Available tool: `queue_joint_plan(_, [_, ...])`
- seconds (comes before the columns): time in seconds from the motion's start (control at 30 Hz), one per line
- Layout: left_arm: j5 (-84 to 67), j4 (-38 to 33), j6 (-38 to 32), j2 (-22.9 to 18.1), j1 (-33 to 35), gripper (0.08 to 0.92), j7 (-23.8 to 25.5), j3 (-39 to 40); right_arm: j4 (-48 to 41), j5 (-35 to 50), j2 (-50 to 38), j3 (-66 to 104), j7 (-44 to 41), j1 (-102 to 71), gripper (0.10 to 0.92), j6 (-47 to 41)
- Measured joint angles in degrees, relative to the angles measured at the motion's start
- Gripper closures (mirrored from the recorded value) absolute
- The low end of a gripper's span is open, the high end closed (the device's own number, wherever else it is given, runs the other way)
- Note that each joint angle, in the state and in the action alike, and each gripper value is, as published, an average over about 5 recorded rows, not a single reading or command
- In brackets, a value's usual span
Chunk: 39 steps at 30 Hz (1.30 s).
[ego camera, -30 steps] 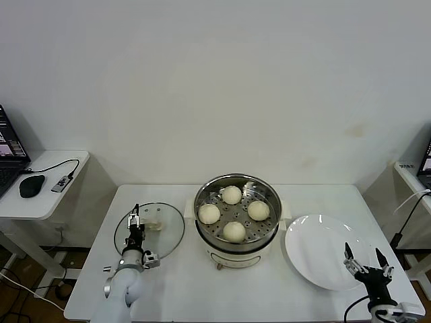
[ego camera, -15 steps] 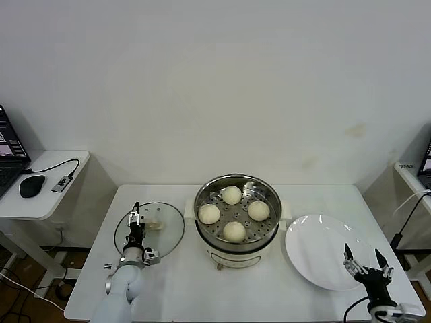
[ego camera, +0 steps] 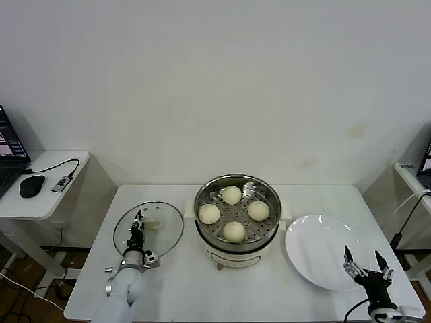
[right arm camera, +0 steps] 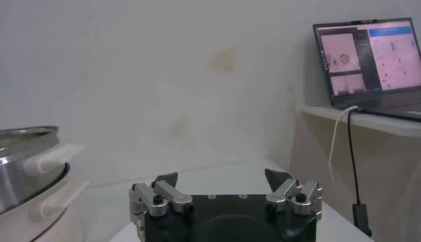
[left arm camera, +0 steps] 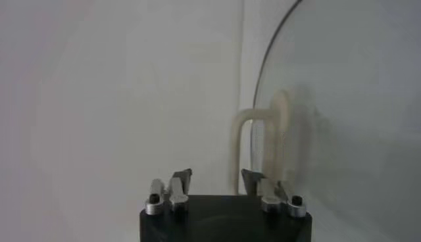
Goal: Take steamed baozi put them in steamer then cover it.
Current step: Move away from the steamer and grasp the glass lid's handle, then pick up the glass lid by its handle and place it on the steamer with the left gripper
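1. One side table (ego camera: 47,202) stands at 9 o'clock and carries one black mouse (ego camera: 31,186).
2. One left gripper (ego camera: 139,223) sits over the near-left part of the white desk (ego camera: 182,282), at about 8 o'clock from the steamer. In the left wrist view its fingers (left arm camera: 179,181) stand a moderate way apart; the cover's handle shows just beyond them, and contact cannot be told.
3. One cover (ego camera: 149,229), clear glass with a cream handle (ego camera: 155,224), lies on the desk at 9 o'clock from the steamer.
4. One steamer (ego camera: 237,222) stands mid-desk, uncovered.
5. Four steamed baozi (ego camera: 234,231) rest on its perforated tray, at 12, 3, 6 and 9 o'clock.
6. One white plate (ego camera: 323,252) lies at 3 o'clock from the steamer, just beside it.
7. One right gripper (ego camera: 364,264) hangs at the plate's 5 o'clock edge, fingers spread wide and holding nothing.
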Motion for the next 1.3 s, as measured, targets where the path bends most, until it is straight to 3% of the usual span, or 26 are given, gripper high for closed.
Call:
queue_joint_plan(0.27, [-0.14, 0.76, -0.21, 0.29, -0.58, 0.819, -0.17, 0.14, 0.26, -0.1, -0.57, 0.16, -0.02, -0.88, 0.203, 0.17])
queue_joint_plan(0.37, [-0.31, 0.63, -0.24, 0.49, -0.49, 0.85, -0.18, 0.17, 0.31, -0.19, -0.51, 0.15, -0.02, -0.96, 0.203, 0.22])
queue_joint_plan(0.73, [-1.46, -3.64, 0.97, 1.57, 2.03, 0.85, 2.14, -0.45, 0.41, -0.2, -0.31, -0.17, 0.0, -0.06, 0.203, -0.1])
queue_joint_plan(1.3, [-4.98, -28.86, 12.33, 6.18, 11.89, 0.85, 11.18, -1.3, 1.1, 0.34, 1.04, -0.62, 0.54, 2.71, 0.203, -1.67])
